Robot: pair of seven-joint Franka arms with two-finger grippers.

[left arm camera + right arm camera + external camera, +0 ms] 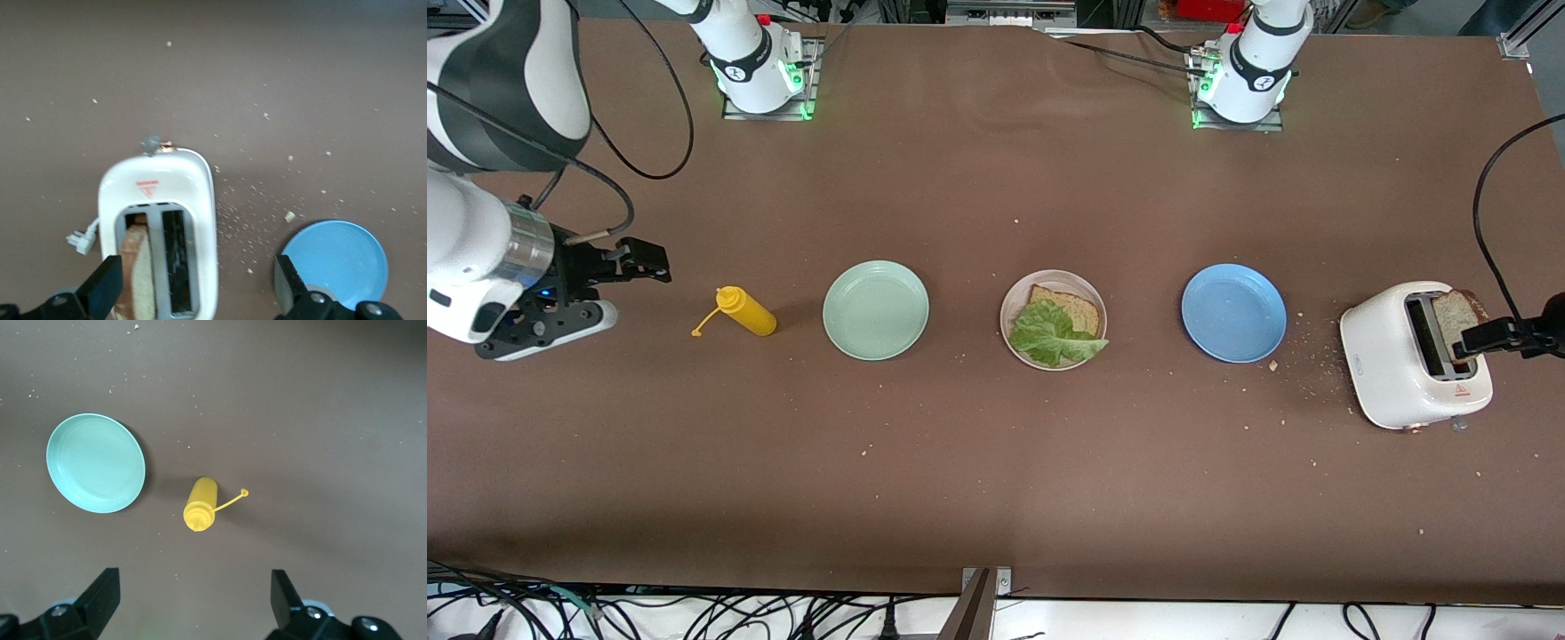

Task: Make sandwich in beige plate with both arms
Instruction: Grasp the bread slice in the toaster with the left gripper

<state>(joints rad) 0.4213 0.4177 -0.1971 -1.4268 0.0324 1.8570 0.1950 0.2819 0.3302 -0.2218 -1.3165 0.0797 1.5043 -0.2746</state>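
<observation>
The beige plate (1007,313) sits mid-table and holds one bread slice (1081,311) with a green lettuce leaf (1052,334) lying on it. A second bread slice (1458,318) stands in a slot of the white toaster (1392,360) at the left arm's end of the table; it also shows in the left wrist view (138,275). My left gripper (1494,338) is open over the toaster (160,187), its fingers (101,288) spread wide with one beside the slice. My right gripper (639,263) is open and empty over the table at the right arm's end.
A mint-green plate (876,309) and a yellow squeeze bottle (745,311) lie toward the right arm's end; both show in the right wrist view (95,463) (201,503). A blue plate (1233,312) sits between the beige plate and the toaster. Crumbs are scattered round the toaster.
</observation>
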